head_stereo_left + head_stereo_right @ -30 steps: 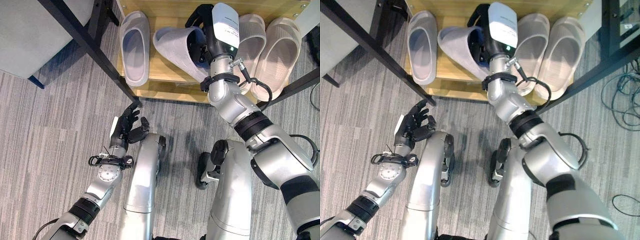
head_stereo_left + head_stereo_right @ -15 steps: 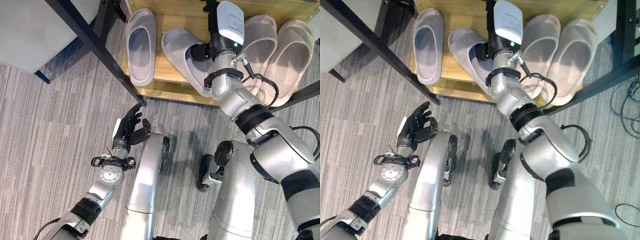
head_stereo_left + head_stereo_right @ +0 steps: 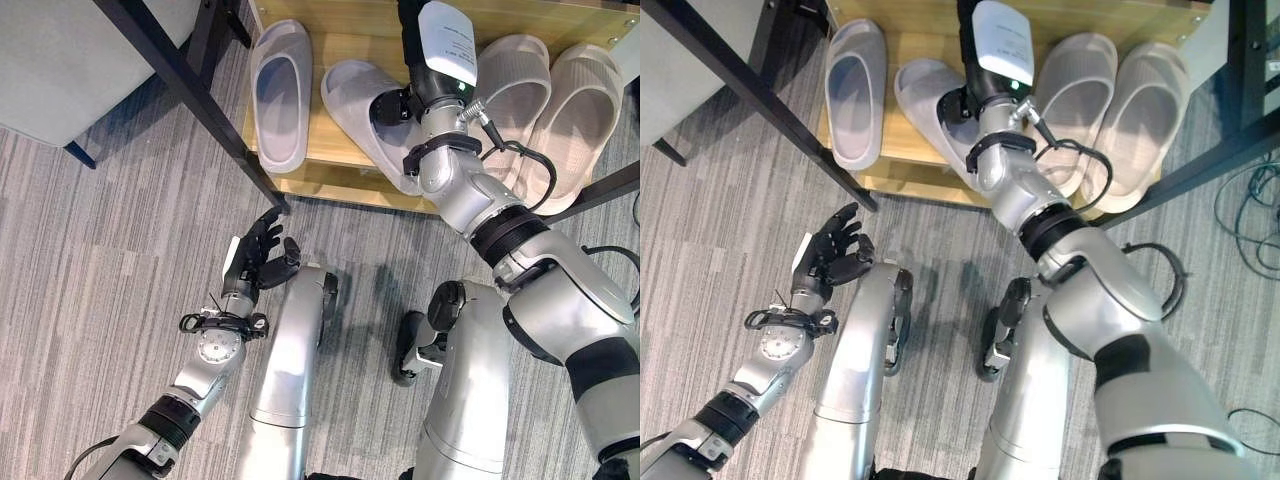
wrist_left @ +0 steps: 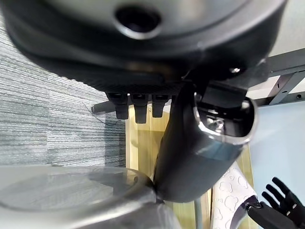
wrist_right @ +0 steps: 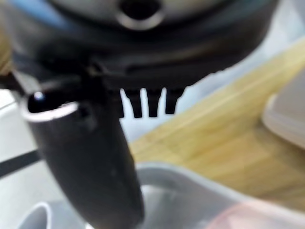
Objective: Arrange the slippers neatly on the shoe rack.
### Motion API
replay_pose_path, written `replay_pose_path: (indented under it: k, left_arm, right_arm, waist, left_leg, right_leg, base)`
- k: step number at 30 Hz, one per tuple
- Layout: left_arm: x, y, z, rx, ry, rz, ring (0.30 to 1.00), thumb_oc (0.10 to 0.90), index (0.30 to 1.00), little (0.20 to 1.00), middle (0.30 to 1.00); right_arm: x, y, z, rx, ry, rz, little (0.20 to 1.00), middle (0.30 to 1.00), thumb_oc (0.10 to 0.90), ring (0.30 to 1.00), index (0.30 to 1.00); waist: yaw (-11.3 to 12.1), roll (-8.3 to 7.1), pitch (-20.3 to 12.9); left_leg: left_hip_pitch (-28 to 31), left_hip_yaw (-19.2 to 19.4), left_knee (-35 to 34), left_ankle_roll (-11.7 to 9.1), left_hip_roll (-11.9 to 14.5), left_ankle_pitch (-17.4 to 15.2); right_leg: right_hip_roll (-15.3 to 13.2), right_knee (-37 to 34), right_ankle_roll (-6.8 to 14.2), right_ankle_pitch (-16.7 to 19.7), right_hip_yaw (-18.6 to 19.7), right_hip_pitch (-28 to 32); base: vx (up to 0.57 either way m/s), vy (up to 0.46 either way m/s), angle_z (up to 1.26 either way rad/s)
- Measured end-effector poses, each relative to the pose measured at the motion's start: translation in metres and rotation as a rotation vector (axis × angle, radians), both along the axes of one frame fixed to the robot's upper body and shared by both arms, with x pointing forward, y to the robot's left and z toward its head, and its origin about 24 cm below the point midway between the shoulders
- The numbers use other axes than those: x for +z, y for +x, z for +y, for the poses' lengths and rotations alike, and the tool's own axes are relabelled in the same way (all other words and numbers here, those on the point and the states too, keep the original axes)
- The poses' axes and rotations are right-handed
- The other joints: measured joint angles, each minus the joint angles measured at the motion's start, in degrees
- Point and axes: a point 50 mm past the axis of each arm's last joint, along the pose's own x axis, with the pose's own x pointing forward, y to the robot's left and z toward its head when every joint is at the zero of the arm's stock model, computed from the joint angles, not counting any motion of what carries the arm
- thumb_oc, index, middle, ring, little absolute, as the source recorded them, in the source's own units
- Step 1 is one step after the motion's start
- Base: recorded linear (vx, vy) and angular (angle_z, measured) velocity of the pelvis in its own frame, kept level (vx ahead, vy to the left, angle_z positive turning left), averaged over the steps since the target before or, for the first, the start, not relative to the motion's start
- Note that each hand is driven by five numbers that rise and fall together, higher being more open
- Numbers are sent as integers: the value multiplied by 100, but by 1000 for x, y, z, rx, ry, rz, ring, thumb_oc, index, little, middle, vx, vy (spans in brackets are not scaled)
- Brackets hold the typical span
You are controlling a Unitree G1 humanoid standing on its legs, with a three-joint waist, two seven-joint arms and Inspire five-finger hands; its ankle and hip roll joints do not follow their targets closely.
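Shoe rack [image 3: 330,180]: low wooden shelf with black frame, standing on grey striped carpet [image 3: 100,300]; carries four pale slippers.
Slipper, far left [image 3: 279,95]: grey, lying straight, toe toward the back of the shelf, near the left edge.
Slipper, second from left [image 3: 365,115]: grey, lying askew, its heel end toward the front edge of the shelf, apart from the far-left slipper; partly covered by the right arm.
Slippers, right pair [image 3: 545,100]: beige, side by side and touching, near the right edge; heels overhang the front edge slightly.
Right hand [image 3: 392,104]: reaches onto the shelf over the askew slipper; thumb lies inside or against the slipper's opening in the right wrist view; fingers extend straight past it; whether it grasps the slipper cannot be told.
Left hand [image 3: 260,255]: held over the carpet in front of the rack's left front leg; fingers loosely spread, holding nothing.
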Motion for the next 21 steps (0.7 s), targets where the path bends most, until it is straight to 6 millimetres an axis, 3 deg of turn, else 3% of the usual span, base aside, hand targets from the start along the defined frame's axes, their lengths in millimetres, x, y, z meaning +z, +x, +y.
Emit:
replay_pose_path:
  k: [4, 15, 21]
  left_arm:
    - [2, 0, 4, 15, -3, -6, 900, 800, 900, 900, 900]
    - [1, 1, 10, 29, 15, 0, 900, 800, 900, 900, 900]
    - [-1, 1, 3, 7, 6, 9, 900, 800, 900, 900, 900]
  right_arm:
    - [4, -2, -2, 15, -19, -15, 900, 900, 800, 900, 900]
    - [1, -1, 14, 53, 42, -5, 900, 900, 800, 900, 900]
    - [-2, 7, 0, -34, 55, 21, 900, 900, 800, 900, 900]
  waist:
    - [-15, -83, -8]
    - [-43, -83, -7]
    - [32, -84, -7]
  left_leg:
    - [2, -3, 43, 1, 22, -46]
    - [37, 14, 220, 63, 126, -204]
    - [53, 22, 182, 60, 100, -203]
  right_leg:
    - [34, 3, 8, 0, -11, 1]
    - [129, 105, 81, -31, 12, 6]
    - [88, 127, 84, -63, 26, 23]
  base:
    - [-5, 37, -4]
    - [-1, 19, -5]
    - [0, -21, 4]
